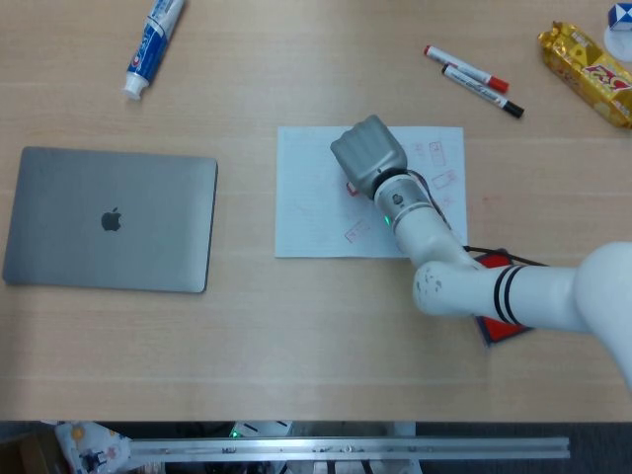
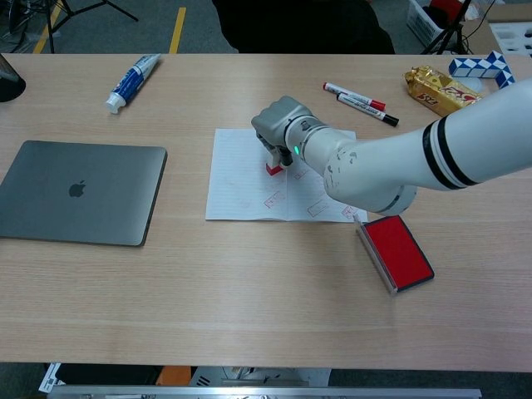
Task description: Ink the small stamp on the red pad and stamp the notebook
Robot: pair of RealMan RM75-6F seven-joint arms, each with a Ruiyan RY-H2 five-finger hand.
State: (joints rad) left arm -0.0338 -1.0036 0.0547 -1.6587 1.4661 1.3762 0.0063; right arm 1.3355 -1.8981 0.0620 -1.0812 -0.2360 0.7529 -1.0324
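My right hand (image 2: 278, 126) (image 1: 368, 156) grips the small stamp (image 2: 273, 168), whose red base stands down on the white notebook page (image 2: 241, 187) (image 1: 311, 207). Several red stamp marks show on the page to the right of the hand. In the head view the hand hides most of the stamp; only a red edge (image 1: 349, 187) peeks out. The red ink pad (image 2: 402, 251) lies open on the table to the right of the notebook, partly hidden under my forearm in the head view (image 1: 504, 331). My left hand is in neither view.
A closed grey laptop (image 2: 79, 191) lies at the left. A toothpaste tube (image 2: 131, 80) lies at the back left. Two markers (image 2: 362, 101) and a yellow snack packet (image 2: 440, 90) lie at the back right, with a blue-white cube chain (image 2: 482, 65).
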